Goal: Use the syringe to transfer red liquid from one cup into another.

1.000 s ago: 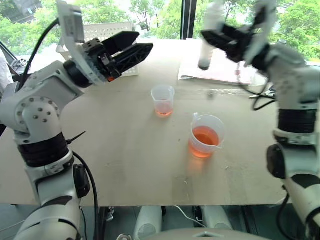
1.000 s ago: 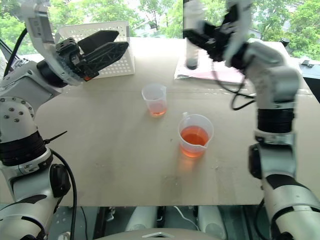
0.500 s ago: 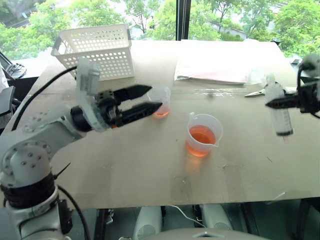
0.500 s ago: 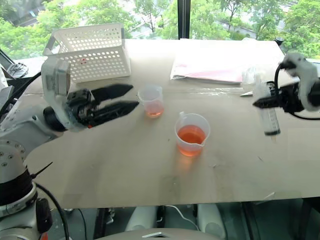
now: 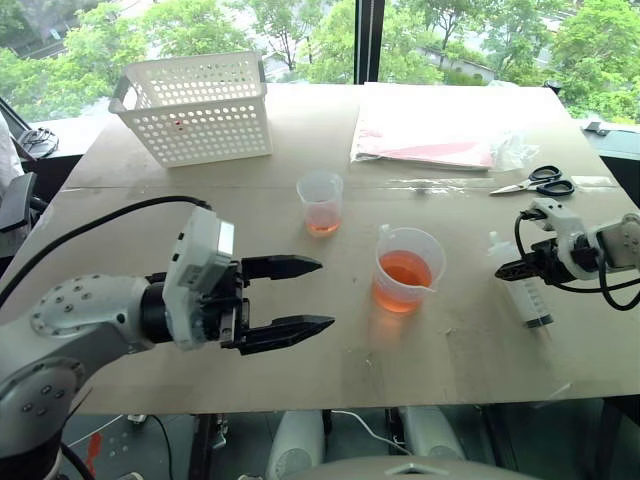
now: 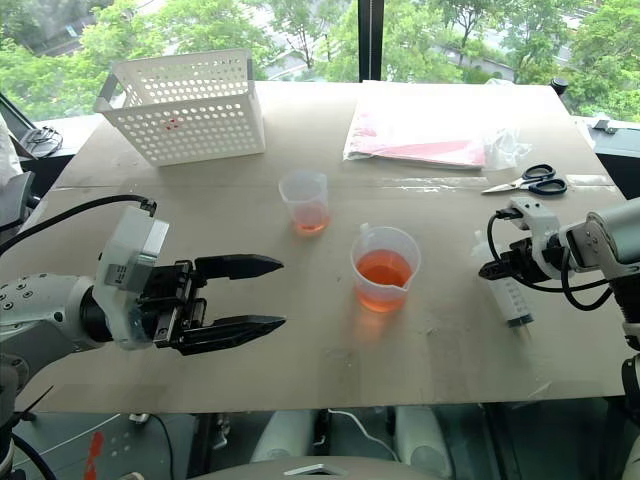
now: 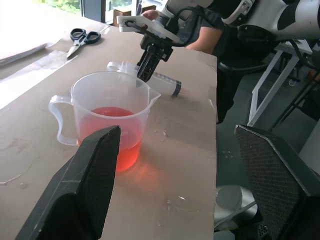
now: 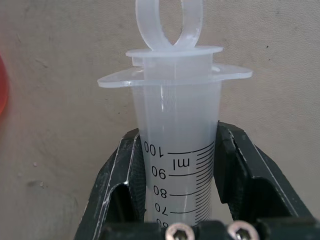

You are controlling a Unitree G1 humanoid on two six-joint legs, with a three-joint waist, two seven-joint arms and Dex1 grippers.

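progress: small cup (image 5: 321, 203) already holds a little red, beaker (image 5: 404, 270) still fuller | syringe (image 5: 523, 291) lying on table at beaker's 3 o'clock | right claw (image 5: 515, 268) loosely around its barrel | left claw (image 5: 300, 295) wide open, empty | judged: nearly finished

Bench (image 5: 250, 220) plain tan, faint scuffs. Spouted beaker (image 5: 405, 268) clear, red liquid (image 5: 404, 272) inside orange-red, throwing an orange glow on the bench at its base. Narrow cup (image 5: 320, 201) behind the beaker clear, thin orange-red layer at the bottom. Syringe (image 5: 525, 297) right of the beaker translucent white, black printed graduation marks and numbers. Both end effectors, left (image 5: 312, 294) and right (image 8: 176, 165), black fingers. Basket (image 5: 196, 106) far left of the beaker white, perforated dot pattern. Scissors (image 5: 535, 181) black handles. Bag (image 5: 435, 135) behind the beaker clear over pink-red.
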